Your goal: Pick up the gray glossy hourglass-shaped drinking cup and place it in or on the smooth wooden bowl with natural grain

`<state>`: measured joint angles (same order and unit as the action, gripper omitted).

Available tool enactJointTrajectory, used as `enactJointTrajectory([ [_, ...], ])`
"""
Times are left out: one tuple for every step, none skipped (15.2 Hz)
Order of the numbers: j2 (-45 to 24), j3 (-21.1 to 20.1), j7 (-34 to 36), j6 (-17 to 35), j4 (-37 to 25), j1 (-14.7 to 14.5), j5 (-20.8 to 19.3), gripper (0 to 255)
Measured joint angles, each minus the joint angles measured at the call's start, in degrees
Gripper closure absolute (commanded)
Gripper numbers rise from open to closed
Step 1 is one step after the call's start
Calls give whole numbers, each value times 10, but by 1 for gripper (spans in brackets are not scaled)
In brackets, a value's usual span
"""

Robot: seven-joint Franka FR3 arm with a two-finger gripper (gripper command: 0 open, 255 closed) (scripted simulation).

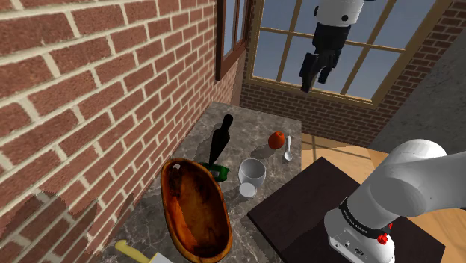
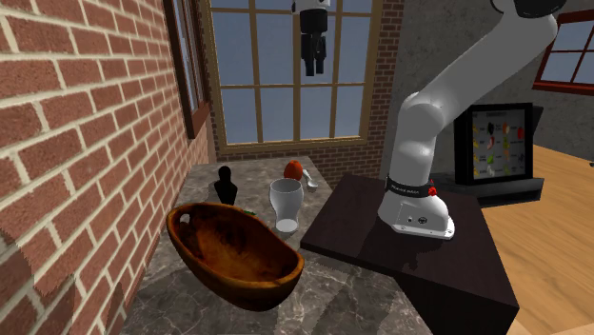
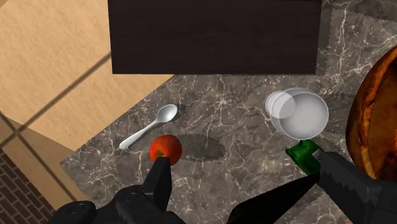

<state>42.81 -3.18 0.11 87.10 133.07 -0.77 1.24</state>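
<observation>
The white arm's base sits on the dark stand, closest in. Beside the stand, on the marble counter, the long wooden bowl lies along the brick wall. The pale grey glossy cup stands upright just beside the bowl's far end, on the stand's side. Farther back are a black bottle, then a tomato and a white spoon. High above them, before the window, the gripper hangs with its fingers spread, holding nothing.

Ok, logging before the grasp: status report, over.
Gripper open, empty, high above the marble counter. Hourglass cup upright beside the wooden bowl, untouched. Dark bottle close by the cup.
</observation>
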Motion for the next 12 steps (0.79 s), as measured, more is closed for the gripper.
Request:
enactJointTrajectory([
  [0,0,0,0,0,0,0,0],
  [2,-2,1,8,9,-2,2,0],
  [5,-6,4,23,25,-5,7,0],
  [5,-11,8,37,37,-8,13,0],
  [6,-16,11,58,58,-12,19,0],
  [8,-20,12,76,75,-15,24,0],
  [12,-23,14,92,92,-19,29,0],
  [12,-30,17,113,110,-24,35,0],
  [18,-38,24,131,132,-31,44,0],
  [16,-44,26,150,145,-35,51,0],
  [11,-50,30,168,155,-40,57,0],
  [8,-56,32,188,169,-45,64,0],
])
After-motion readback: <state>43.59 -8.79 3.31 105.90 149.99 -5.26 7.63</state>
